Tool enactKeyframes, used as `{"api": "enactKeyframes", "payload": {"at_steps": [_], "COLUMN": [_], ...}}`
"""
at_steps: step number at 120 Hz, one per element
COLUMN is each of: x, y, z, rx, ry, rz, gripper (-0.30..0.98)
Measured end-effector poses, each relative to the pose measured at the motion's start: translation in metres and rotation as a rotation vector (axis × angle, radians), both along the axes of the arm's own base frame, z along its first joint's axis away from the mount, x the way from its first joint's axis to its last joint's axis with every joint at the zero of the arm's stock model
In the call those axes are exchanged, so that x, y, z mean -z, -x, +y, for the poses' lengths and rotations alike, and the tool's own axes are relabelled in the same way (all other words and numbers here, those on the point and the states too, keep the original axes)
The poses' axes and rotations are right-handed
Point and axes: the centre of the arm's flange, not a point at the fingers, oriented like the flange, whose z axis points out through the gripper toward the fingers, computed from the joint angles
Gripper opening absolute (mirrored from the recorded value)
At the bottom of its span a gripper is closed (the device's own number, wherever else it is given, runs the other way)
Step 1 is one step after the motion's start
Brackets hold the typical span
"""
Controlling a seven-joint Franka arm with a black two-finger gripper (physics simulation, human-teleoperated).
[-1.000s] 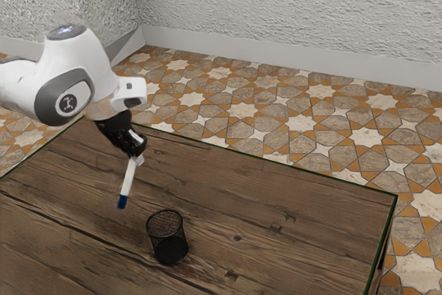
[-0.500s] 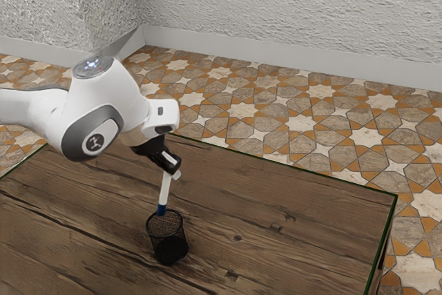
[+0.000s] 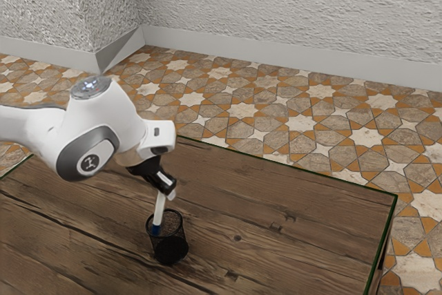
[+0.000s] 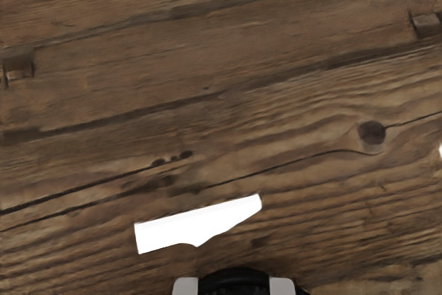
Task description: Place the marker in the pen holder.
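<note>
— Start with the white marker (image 3: pixel 159 209). Where exactly?
— Slanting down into the black mesh pen holder (image 3: pixel 181 233), blue end (image 3: pixel 156 229) lowest, already within the rim (image 3: pixel 182 215). Hard to tell how deep, or whether touching the bottom.

— Why blue end down?
— Probably to leave the plain end up top for gripping, and to keep the knuckles out of the narrow mouth.

— And the two-finger gripper (image 3: pixel 166 191)?
— Closed on the marker near its upper end, just above the holder. Held high, most likely, to let the length go in first. Not released.

— Why the tilt?
— Likely from the slanted hand of the Franka arm (image 3: pixel 119 126). Fine for a wide mouth, but apt to scrape the mesh or nudge the holder if pushed sideways.

— Next, then?
— Lower a little more, ease upright if possible, then let go and lift straight away. Nearly done, by the look of it.

— Farther out?
— Holder upright on the wooden table (image 3: pixel 290 240), placed within easy reach. Beyond, star-patterned floor tiles (image 3: pixel 290 122) and a rough grey wall (image 3: pixel 297 12).
</note>
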Motion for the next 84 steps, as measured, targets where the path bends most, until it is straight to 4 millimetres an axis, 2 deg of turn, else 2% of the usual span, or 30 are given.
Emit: {"api": "enactKeyframes", "payload": {"at_steps": [5,29,47,51,53,55,63,67,69,72,84], "x": [0.0,-0.001,-0.003,-0.01,-0.022,-0.047,-0.181,-0.23,-0.242,-0.249,-0.256], "y": [0.001,0.0,0.0,-0.003,-0.009,-0.021,-0.087,-0.107,-0.113,-0.116,-0.109], "z": [0.0,0.001,0.002,0.003,0.004,0.009,0.073,0.095,0.102,0.11,0.124], "rx": [-0.001,0.012,0.026,0.025,0.021,0.003,-0.149,-0.198,-0.213,-0.226,-0.246], "ry": [0.001,0.01,0.008,0.009,0.01,0.014,0.007,-0.012,-0.02,-0.03,-0.052], "rz": [0.001,0.006,0.005,-0.002,-0.013,-0.032,-0.135,-0.155,-0.145,-0.115,0.013], "gripper": [-0.05,0.37,0.53,0.55,0.56,0.57,0.6,0.62,0.62,0.63,0.65]}}
